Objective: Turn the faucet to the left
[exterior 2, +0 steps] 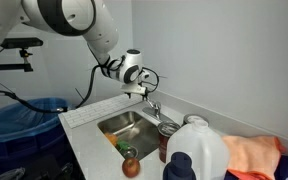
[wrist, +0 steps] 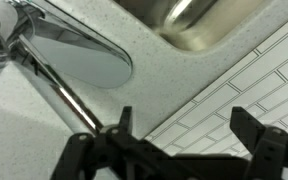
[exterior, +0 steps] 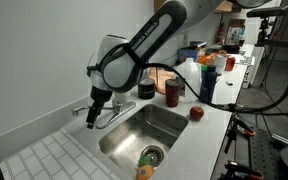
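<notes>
The chrome faucet (exterior: 106, 116) stands on the counter behind the steel sink (exterior: 169, 122), its thin spout low over the counter. It also shows in an exterior view (exterior 2: 150, 104) and in the wrist view (wrist: 52, 82), where the spout runs from the base at top left down to my left finger. My gripper (exterior: 94, 122) hangs tilted over the spout, beside the base. It is open and holds nothing (wrist: 184, 128). The spout lies at the left finger, not between the fingers. Whether it touches the finger I cannot tell.
An orange item (exterior: 144, 172) lies by the round drain (exterior: 151, 155). A red can (exterior: 173, 92), an apple (exterior: 196, 114) and bottles stand past the sink. A white jug (exterior 2: 199, 155), an orange cloth (exterior 2: 252, 155) and a blue bin (exterior 2: 24, 120) are close by. A tiled pattern (wrist: 234, 70) runs beside the sink.
</notes>
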{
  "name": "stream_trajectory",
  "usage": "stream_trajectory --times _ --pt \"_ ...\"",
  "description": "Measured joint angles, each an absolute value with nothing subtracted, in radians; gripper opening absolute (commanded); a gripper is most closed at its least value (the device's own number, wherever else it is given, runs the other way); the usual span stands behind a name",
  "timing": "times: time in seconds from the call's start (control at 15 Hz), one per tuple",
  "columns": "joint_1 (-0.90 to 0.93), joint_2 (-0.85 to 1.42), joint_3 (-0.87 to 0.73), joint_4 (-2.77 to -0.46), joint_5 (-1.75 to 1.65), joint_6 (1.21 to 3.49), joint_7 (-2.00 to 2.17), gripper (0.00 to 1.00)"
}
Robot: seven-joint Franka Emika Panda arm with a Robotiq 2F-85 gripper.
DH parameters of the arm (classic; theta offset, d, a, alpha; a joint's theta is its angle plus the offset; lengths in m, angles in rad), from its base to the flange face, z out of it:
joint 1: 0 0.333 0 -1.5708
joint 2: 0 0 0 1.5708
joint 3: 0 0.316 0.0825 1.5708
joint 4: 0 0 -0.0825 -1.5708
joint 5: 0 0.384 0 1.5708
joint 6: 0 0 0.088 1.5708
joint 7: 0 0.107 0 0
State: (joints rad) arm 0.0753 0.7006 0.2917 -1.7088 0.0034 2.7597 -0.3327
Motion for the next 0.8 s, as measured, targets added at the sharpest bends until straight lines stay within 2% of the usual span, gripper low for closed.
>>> stream_trajectory --times 0.53,0.8 --pt "0.079 0.718 0.282 -1.681 -0.040 2.761 -0.334 1.00" --pt "0.108 0.701 0.249 -1.651 -0.077 2.658 -0.332 1.00"
